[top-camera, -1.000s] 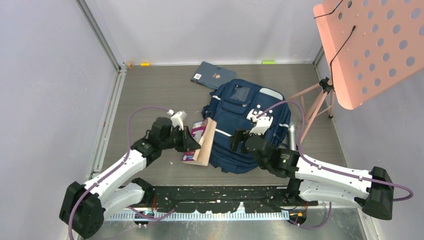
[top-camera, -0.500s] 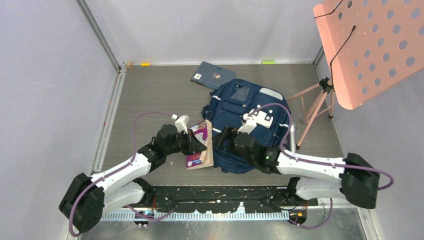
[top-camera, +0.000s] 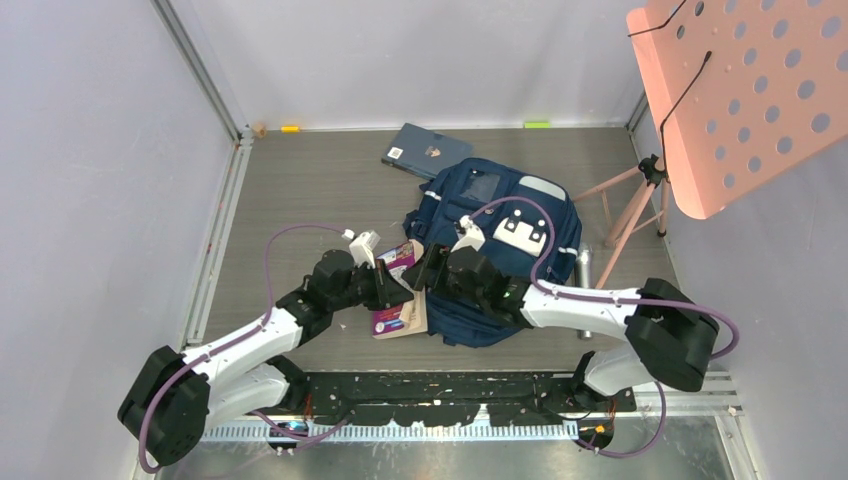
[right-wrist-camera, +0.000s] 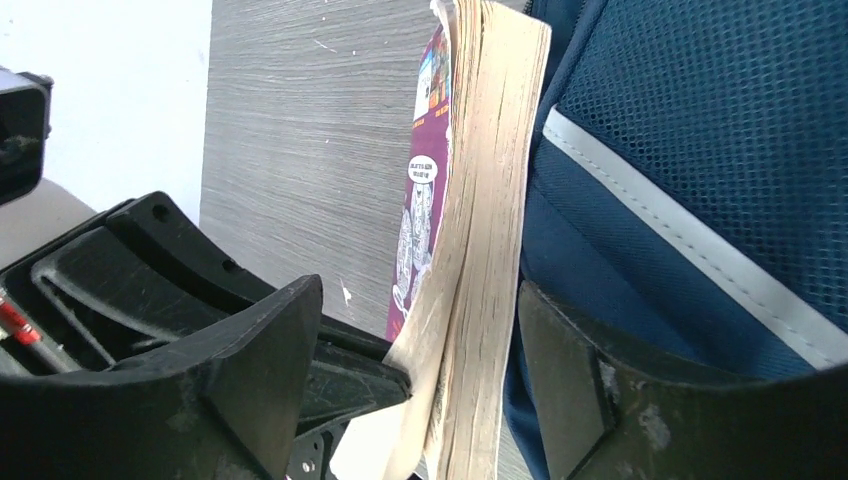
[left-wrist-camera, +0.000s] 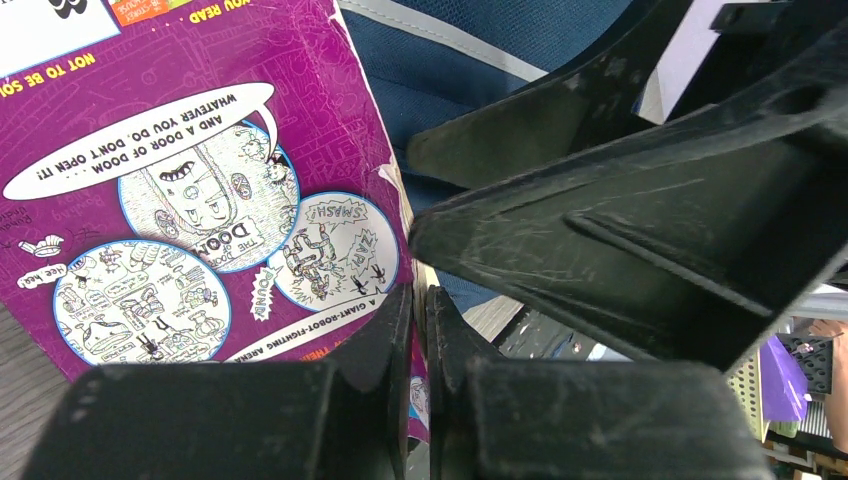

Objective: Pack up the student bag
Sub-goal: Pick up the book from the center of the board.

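Beside student bag (top-camera: pixel 490 210), left end effector (left-wrist-camera: pixel 415 310) tight on book (left-wrist-camera: pixel 180 180)

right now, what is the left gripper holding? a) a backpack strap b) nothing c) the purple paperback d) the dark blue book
c: the left gripper is shut on the cover edge of the purple paperback, beside the student bag; the dark blue book lies apart, beyond the bag.

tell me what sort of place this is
Likely a robot lab cell: bare white walls box in a small table, with a left arm and right arm bolted at its near edge.
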Motion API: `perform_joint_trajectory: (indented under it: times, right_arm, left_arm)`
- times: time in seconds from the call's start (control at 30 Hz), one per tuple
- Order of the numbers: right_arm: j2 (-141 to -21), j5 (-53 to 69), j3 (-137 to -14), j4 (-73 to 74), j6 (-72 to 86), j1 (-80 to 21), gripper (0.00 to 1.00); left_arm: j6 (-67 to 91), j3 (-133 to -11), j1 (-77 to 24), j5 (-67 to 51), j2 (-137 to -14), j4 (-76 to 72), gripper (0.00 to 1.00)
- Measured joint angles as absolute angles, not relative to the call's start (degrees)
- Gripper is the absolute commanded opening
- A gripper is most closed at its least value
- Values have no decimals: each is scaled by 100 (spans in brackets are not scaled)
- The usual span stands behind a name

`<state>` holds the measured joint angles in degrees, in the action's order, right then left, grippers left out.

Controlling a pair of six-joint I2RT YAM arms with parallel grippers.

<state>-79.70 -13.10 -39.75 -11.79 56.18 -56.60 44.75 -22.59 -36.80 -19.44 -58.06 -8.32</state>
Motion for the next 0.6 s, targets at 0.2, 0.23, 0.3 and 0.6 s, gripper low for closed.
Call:
perform_joint_trajectory:
  times: [0.2, 0.23, 0.3, 0.6]
  right_arm:
    - [-8333, -1273, -4058, -1205, 5800, -5660, 75]
    - [-8370, -1288, -4062, -1210, 5808, -5660, 76]
    - [-8442, -1297, -4062, -1262, 5813, -5660, 76]
    - [-8991, -1258, -4228, -1715, 5730, -5649, 32]
  left_arm:
    - [4471, -2257, -3680, -1944, -5806, -834, 0]
    - [4471, -2257, -3680, -1944, -5806, -836, 0]
    - [4469, -2257, -3680, -1944, -5806, -836, 0]
    - [4449, -2257, -3680, -1946, -5806, -832, 0]
